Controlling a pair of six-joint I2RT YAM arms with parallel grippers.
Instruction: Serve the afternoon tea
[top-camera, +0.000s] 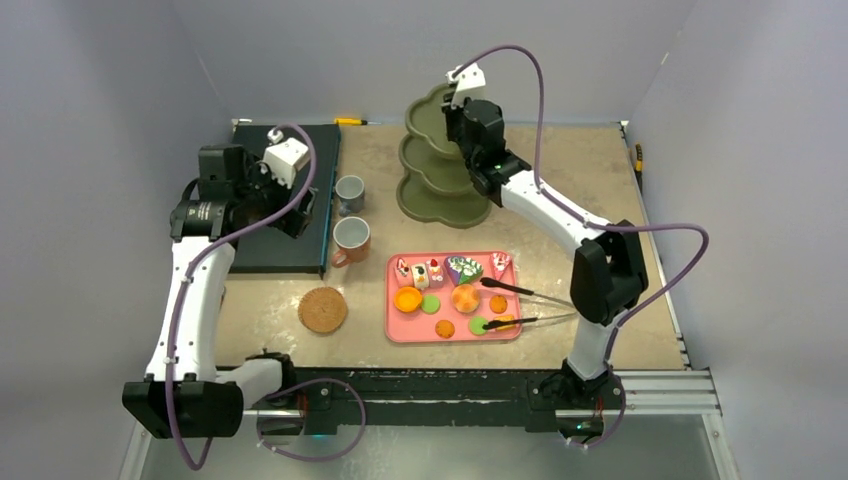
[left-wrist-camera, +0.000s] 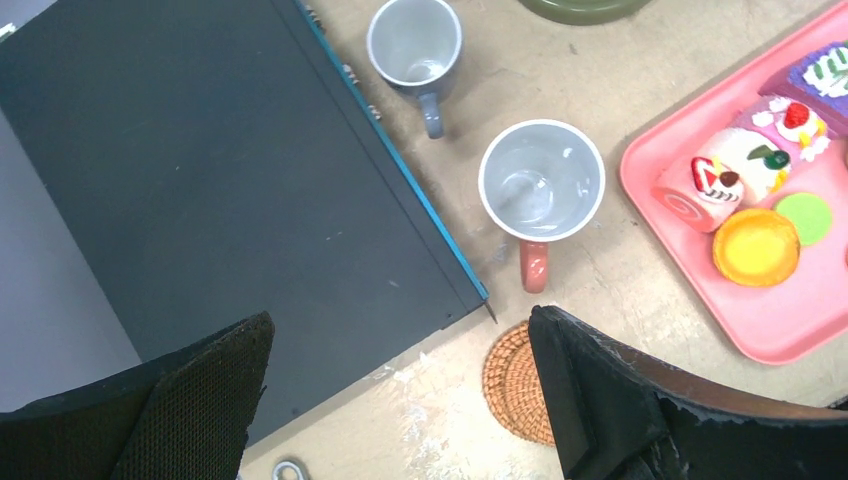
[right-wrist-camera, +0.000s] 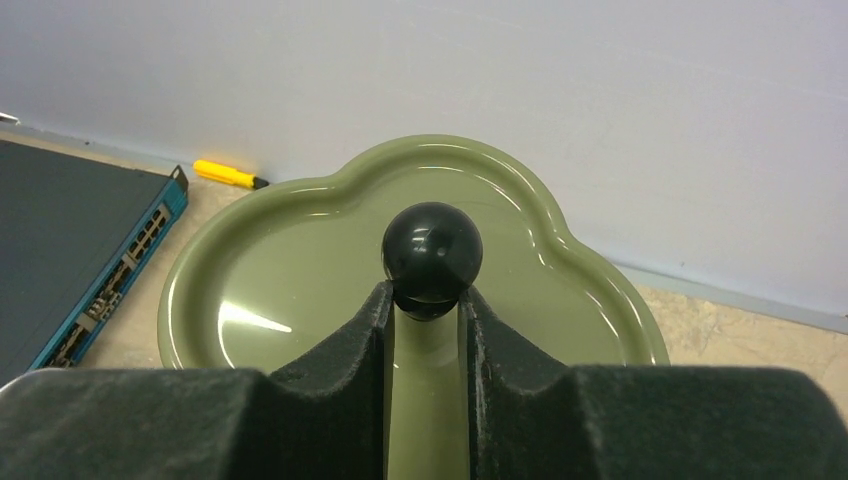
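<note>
The small grey mug (top-camera: 349, 190) and the larger orange mug (top-camera: 351, 238) stand upright and empty left of the pink tray (top-camera: 410, 328). The tray holds toy sweets: an orange round (top-camera: 465, 298), green rounds and cake slices. The left wrist view shows the grey mug (left-wrist-camera: 414, 45), the orange mug (left-wrist-camera: 541, 180), an orange tart (left-wrist-camera: 756, 246) and a roll cake (left-wrist-camera: 720, 175). My left gripper (left-wrist-camera: 400, 345) is open and empty above the corner of the black box. My right gripper (right-wrist-camera: 426, 300) is shut on the black knob (right-wrist-camera: 432, 250) atop the green tiered stand (top-camera: 440, 160).
A black box with a blue edge (top-camera: 285, 200) lies at the left. A round woven coaster (top-camera: 322, 309) lies near the front. Black tongs (top-camera: 520, 290) rest across the tray's right side. A yellow screwdriver (right-wrist-camera: 228, 173) lies by the back wall.
</note>
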